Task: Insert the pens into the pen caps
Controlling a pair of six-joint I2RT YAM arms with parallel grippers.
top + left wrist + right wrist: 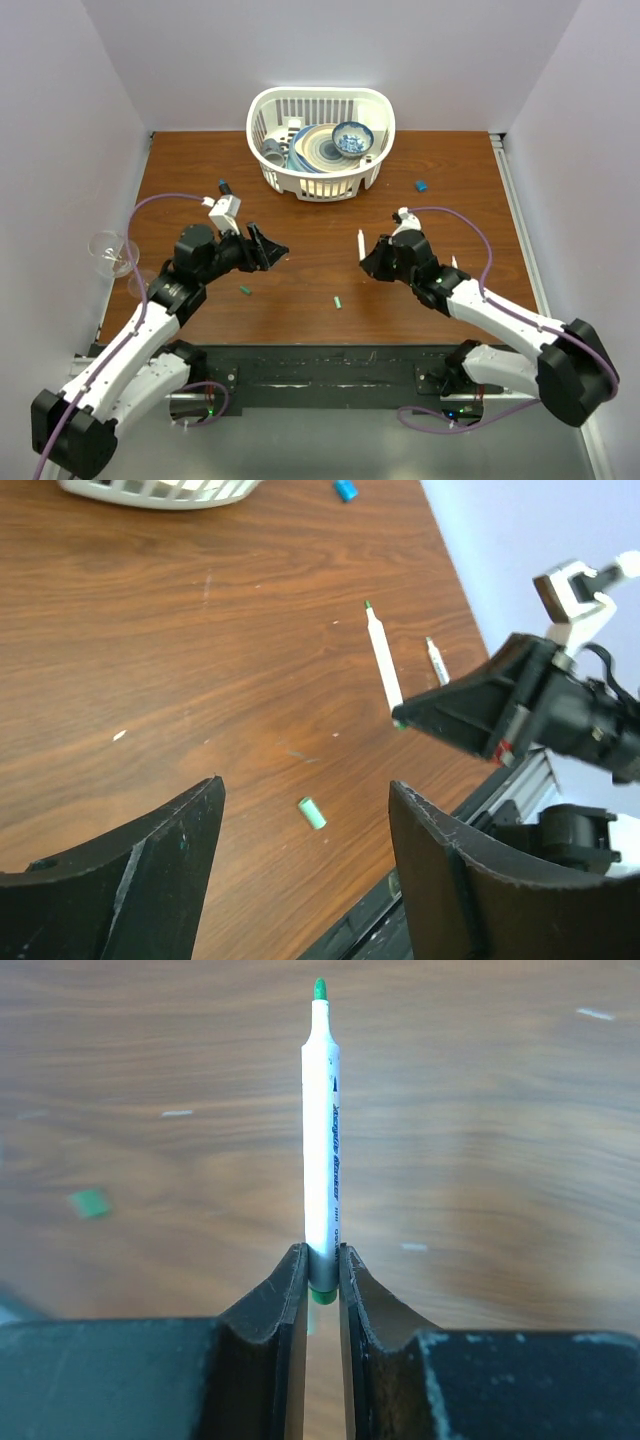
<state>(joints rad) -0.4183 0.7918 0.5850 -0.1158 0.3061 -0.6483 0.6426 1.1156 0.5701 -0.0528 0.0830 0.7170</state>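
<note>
My right gripper is shut on the rear end of a white pen and holds it above the table. In the right wrist view the pen stands straight out from the shut jaws, green tip away from me. My left gripper is open and empty, raised above the table. A green cap lies on the wood, seen between its fingers; in the top view it lies near the front edge. A second green cap lies below the left gripper. A second white pen lies beside the right arm.
A white basket holding dishes stands at the back centre. A small blue piece lies to its right. A clear glass stands on the table near its left edge. The black rail runs along the front edge.
</note>
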